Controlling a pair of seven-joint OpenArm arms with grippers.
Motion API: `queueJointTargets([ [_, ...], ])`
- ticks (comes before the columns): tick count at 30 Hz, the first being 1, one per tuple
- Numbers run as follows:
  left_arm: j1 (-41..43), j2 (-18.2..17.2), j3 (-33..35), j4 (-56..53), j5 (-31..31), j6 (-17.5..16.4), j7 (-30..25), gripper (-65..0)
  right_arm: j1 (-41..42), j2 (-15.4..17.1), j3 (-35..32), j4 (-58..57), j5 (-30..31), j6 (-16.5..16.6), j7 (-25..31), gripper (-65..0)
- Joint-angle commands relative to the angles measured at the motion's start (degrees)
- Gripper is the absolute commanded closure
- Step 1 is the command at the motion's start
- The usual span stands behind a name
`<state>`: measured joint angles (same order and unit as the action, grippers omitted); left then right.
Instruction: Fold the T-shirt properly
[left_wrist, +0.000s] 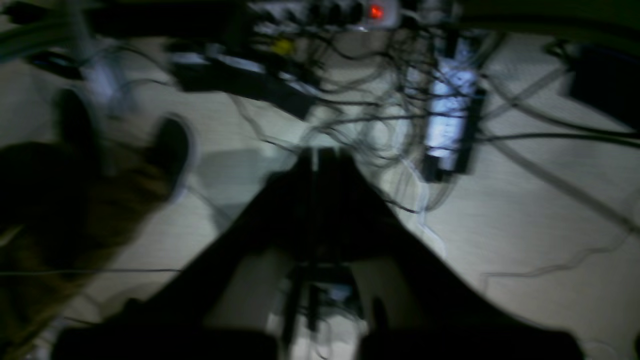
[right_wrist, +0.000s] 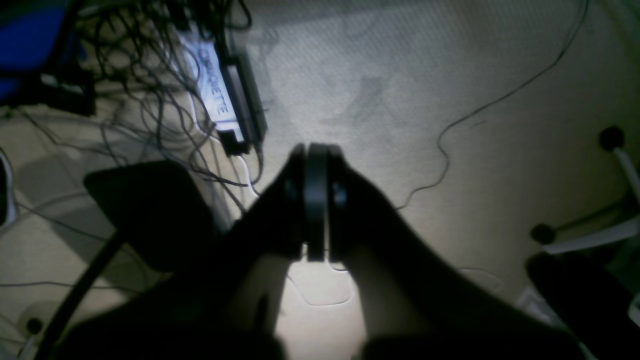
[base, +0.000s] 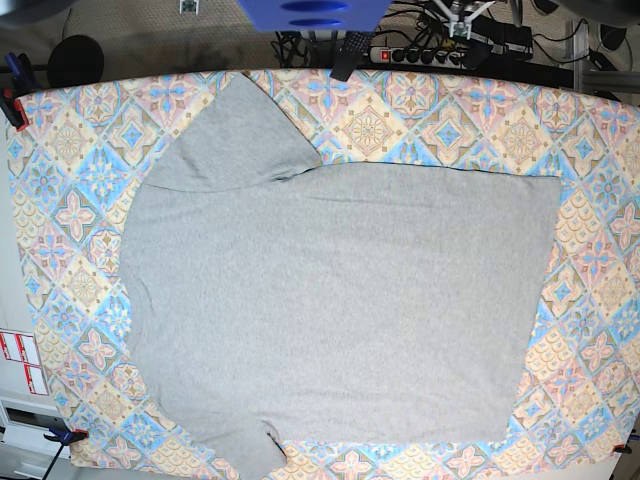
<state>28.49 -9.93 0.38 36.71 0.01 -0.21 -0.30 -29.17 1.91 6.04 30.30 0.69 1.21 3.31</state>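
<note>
Closest to our left wrist camera, the dark left end effector (left_wrist: 315, 165) is clenched with nothing between its jaws, blurred, hanging over pale floor; tangled black cables (left_wrist: 380, 100) and a power strip with a red light (left_wrist: 375, 11) lie beyond its tips. Our right end effector (right_wrist: 316, 160) is likewise clenched on nothing above beige carpet, a white labelled box (right_wrist: 215, 95) ahead and to its left. Neither end effector appears in the base view, where we see the large light heather-grey cotton T-shirt (base: 340, 300) spread flat, plain side up, on the bench's pastel diamond-patterned tablecloth (base: 590, 250).
</note>
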Motion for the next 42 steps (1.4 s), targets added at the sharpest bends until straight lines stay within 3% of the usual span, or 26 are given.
queueJointTargets([
  [1, 2.3, -0.7, -0.1, 2.3, 0.0, 0.2, -0.3, 0.0, -1.8, 0.5, 0.3, 2.1, 0.1, -0.2, 0.7, 0.0],
  [11, 18.2, -3.6, -0.2, 28.1, 0.0, 0.2, 0.2, 0.0, -15.2, 0.5, 0.8, 22.6, 0.3, -0.2, 0.6, 0.0],
  [20, 28.2, -5.3, -0.5, 48.2, -0.1, 0.3, 0.3, 0.0, -23.9, 0.4, 6.9, 43.5, 0.3, -0.2, 0.3, 0.0],
  [27, 32.3, -5.7, -3.2, 62.2, -0.1, 0.3, 1.2, 0.0, -27.1, 0.5, 7.3, 58.7, 0.2, -0.2, -6.3, 0.0],
  [33, 29.9, -5.8, -7.1, 70.7, -6.3, 0.2, 7.9, 0.0, -27.3, 0.4, 6.8, 68.2, 0.2, -0.2, -12.8, 0.0],
  [42, 19.5, -7.4, -12.3, 70.5, -21.2, 0.1, 19.0, -2.0, -23.4, 0.3, 6.6, 77.4, 0.2, -0.2, -23.6, 0.0],
])
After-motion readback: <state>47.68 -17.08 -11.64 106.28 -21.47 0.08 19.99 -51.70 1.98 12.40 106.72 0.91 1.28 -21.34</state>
